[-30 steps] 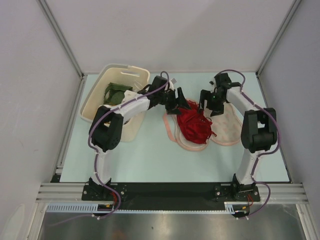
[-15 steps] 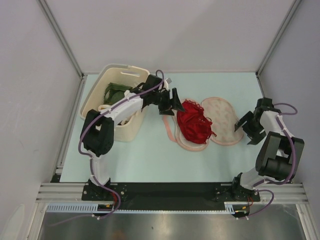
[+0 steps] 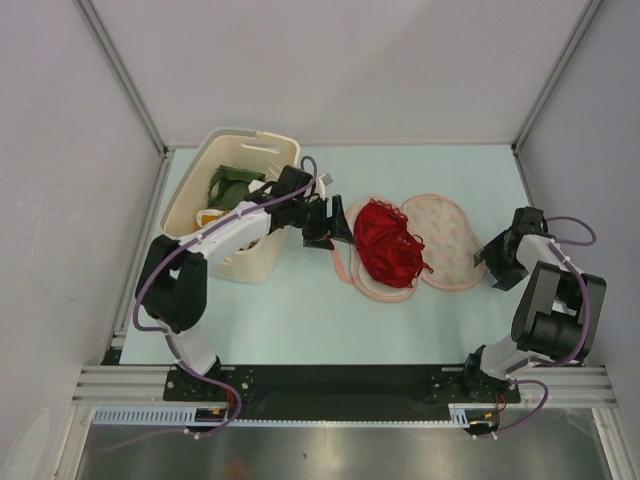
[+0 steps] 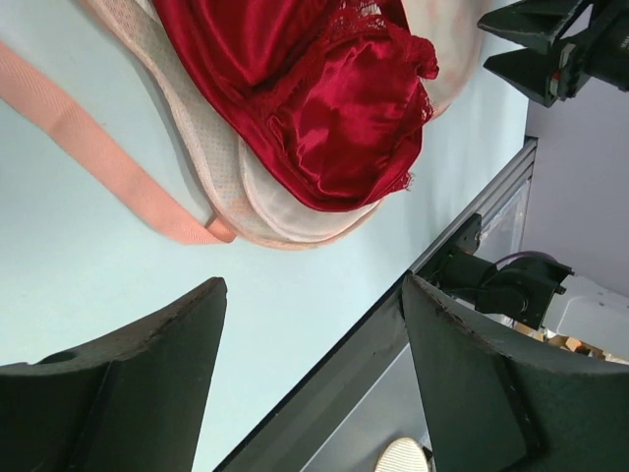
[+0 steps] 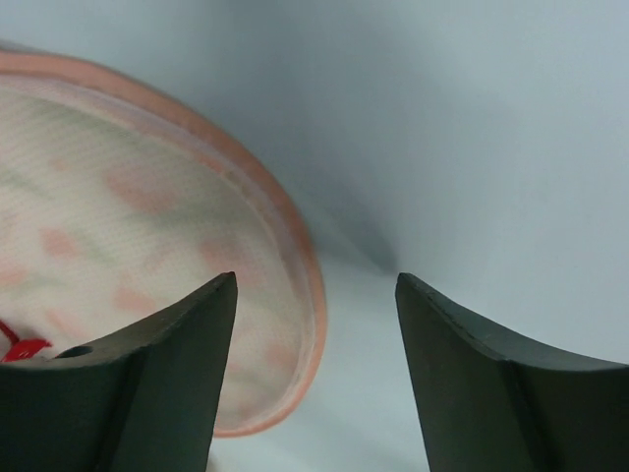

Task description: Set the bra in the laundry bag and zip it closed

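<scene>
Near the bra (image 3: 385, 245), left pincer (image 3: 330, 222) hovers agape.

We see a pale mint tabletop (image 3: 300, 310) mid-frame, enclosed by plain grey-white walls (image 3: 350, 60) with aluminium posts (image 3: 118, 70) slanting from the upper corners. Along the bottom run a ribbed aluminium rail (image 3: 120, 383) and a brushed steel sheet (image 3: 340, 450). The light is soft and even.

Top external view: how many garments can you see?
3. The bra lies on the laundry bag, over its left lobe; a green garment and a yellow one sit in the basket. More may be hidden beneath them or behind the left arm.
</scene>
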Robot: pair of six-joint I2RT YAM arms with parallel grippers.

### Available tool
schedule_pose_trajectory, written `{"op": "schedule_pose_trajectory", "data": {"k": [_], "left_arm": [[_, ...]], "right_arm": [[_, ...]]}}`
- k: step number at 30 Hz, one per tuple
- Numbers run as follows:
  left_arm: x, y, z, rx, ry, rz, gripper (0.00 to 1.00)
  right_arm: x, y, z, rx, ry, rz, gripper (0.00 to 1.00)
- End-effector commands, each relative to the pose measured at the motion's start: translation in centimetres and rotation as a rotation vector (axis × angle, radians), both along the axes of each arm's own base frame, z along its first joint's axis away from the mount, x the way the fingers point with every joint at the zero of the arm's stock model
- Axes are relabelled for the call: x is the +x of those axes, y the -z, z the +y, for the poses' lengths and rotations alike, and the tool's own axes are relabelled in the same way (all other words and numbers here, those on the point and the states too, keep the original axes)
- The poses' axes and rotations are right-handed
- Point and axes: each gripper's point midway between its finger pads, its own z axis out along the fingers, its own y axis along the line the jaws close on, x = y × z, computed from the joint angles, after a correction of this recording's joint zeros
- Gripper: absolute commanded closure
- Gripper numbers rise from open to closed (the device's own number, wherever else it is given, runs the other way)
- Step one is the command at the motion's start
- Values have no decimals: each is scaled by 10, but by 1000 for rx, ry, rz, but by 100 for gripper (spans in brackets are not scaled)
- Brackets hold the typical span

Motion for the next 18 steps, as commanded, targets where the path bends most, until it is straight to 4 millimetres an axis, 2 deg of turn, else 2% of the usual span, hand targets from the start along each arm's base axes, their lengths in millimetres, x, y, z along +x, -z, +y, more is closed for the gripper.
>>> {"op": "schedule_pose_trajectory", "data": {"k": [1, 3, 4, 5, 6, 7, 8, 9, 10, 11, 12, 13, 14, 15, 17, 18], "left_arm": [[-4, -19, 4, -20, 22, -68, 23], [-5, -23, 5, -24, 23, -72, 23], [-5, -25, 4, -28, 23, -76, 23], [-5, -27, 5, -26, 19, -81, 23], [-6, -27, 6, -25, 18, -82, 23], [-7, -30, 8, -25, 15, -89, 23], [-8, -29, 9, -20, 11, -90, 23], [-10, -28, 10, -20, 9, -82, 23], [-11, -30, 10, -25, 8, -84, 23], [-12, -31, 11, -25, 6, -85, 23], [-12, -33, 11, -26, 0, -85, 23], [-11, -35, 10, -29, -4, -88, 23], [-10, -39, 9, -35, -9, -93, 23], [-5, -48, 6, -44, -19, -110, 23], [0, -55, -1, -50, -28, -115, 20], [6, -66, -7, -68, -57, -114, 18]], "right_arm": [[9, 10, -12, -42, 36, -29, 32], [10, 12, -12, -46, 17, -43, 38], [15, 11, -12, -47, 10, -67, 42], [15, 11, -12, -52, 5, -78, 52], [16, 12, -10, -49, -11, -86, 54], [18, 13, -11, -50, -17, -95, 61], [19, 15, -9, -47, -25, -91, 73], [19, 14, -6, -51, -39, -90, 79], [18, 11, -4, -61, -59, -86, 85], [19, 6, -5, -89, -65, -89, 95], [22, -10, -5, -118, -74, -124, 97], [21, -17, 5, -132, -110, -121, 99], [20, -25, 5, -168, -111, -124, 100], [22, -46, 9, -201, -119, -173, 100], [19, -62, 25, -241, -171, -198, 100], [19, -71, 30, -258, -187, -221, 100]]}}
